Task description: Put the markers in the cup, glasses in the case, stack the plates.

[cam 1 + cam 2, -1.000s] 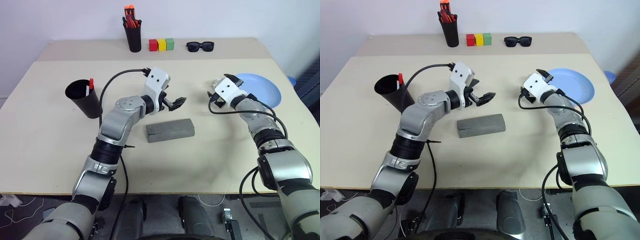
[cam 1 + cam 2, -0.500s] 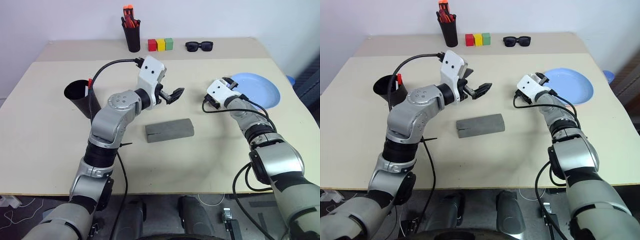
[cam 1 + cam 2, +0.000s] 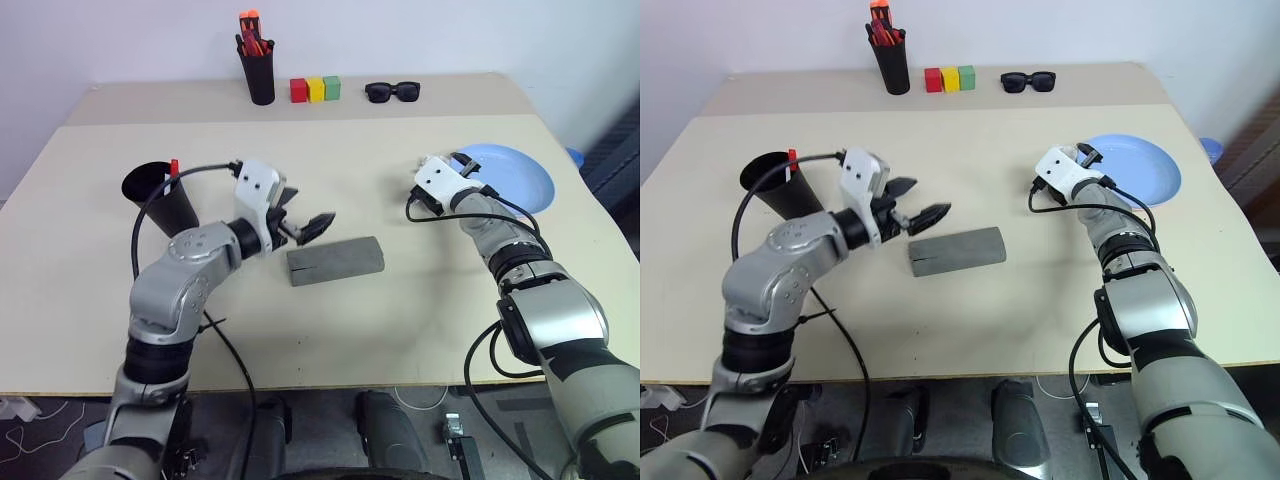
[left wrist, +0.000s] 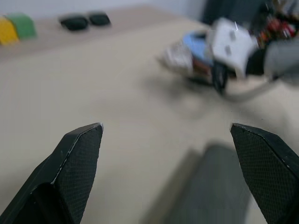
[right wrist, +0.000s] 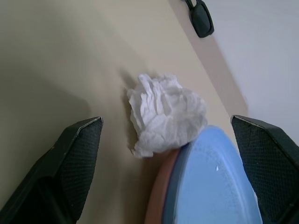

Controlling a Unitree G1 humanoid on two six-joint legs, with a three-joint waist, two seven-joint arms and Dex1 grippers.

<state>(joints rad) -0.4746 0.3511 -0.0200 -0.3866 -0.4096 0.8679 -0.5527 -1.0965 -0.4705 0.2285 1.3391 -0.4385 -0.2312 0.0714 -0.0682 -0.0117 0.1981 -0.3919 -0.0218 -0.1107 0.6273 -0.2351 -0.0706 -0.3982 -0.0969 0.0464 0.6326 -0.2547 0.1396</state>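
The black cup (image 3: pixel 160 196) stands at the left of the table, and a red-capped marker (image 3: pixel 173 167) sticks out of it. The grey case (image 3: pixel 336 260) lies shut mid-table. My left gripper (image 3: pixel 303 212) hovers open just off its left end, nothing between its fingers. At the right, the light blue plate (image 3: pixel 515 178) rests on the salmon pink plate (image 5: pixel 161 198). My right gripper (image 3: pixel 468 165) is open at the plates' near-left rim, its fingers (image 5: pixel 77 154) spread wide before a crumpled white tissue (image 5: pixel 166 112). The glasses are visible.
At the table's back stand a tall black pen holder (image 3: pixel 258 78) with orange-red pens, red, yellow and green blocks (image 3: pixel 315 89), and black sunglasses (image 3: pixel 392 92). The table's right edge runs close behind the plates.
My left gripper has drawn back toward me and to the left, at about the same height, from above the case's far side to its left end. The right gripper has hardly moved.
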